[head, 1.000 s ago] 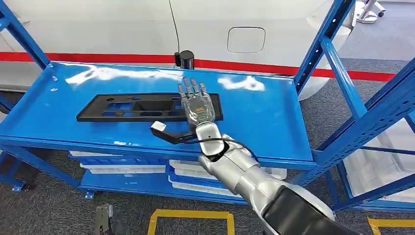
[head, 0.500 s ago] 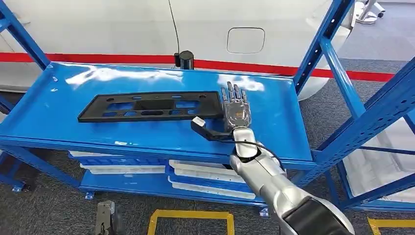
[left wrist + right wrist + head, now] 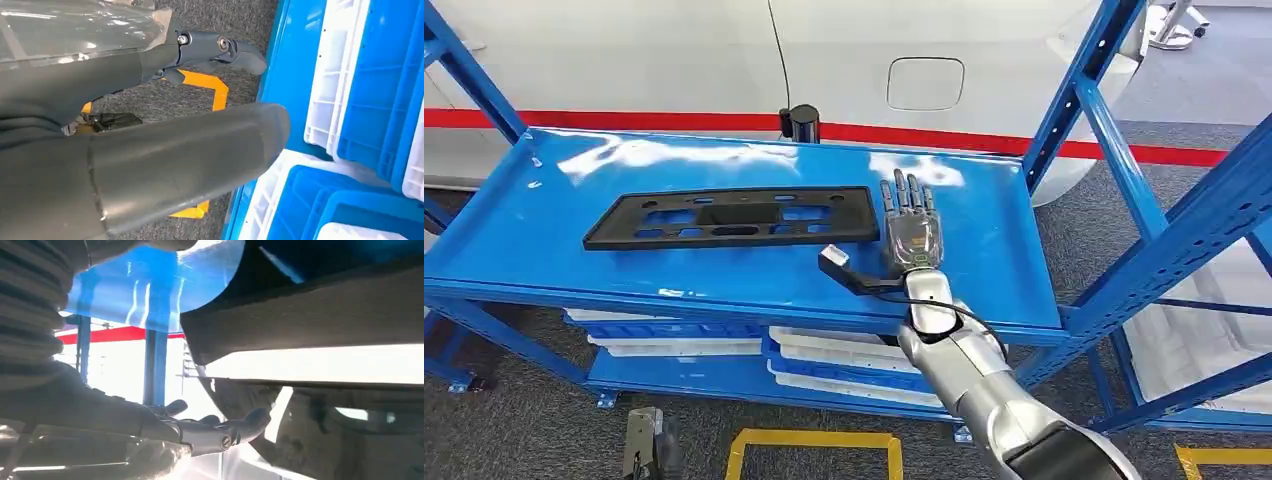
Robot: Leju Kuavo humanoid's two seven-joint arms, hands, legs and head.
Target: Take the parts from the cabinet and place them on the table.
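We judge ourselves at the reach step: our right hand (image 3: 911, 232), fingers straight and slightly spread, holding nothing, lies just beside the black part's (image 3: 732, 217) right end on the blue shelf (image 3: 984, 250), and next must close on that end.

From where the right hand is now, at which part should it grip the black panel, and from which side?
Probably at the panel's right end, coming in from the right. It lies flat and long on the blue shelf, and that short edge is the nearest to the right hand, which is open just beside it. The cutouts near that end may give the fingers a hold.
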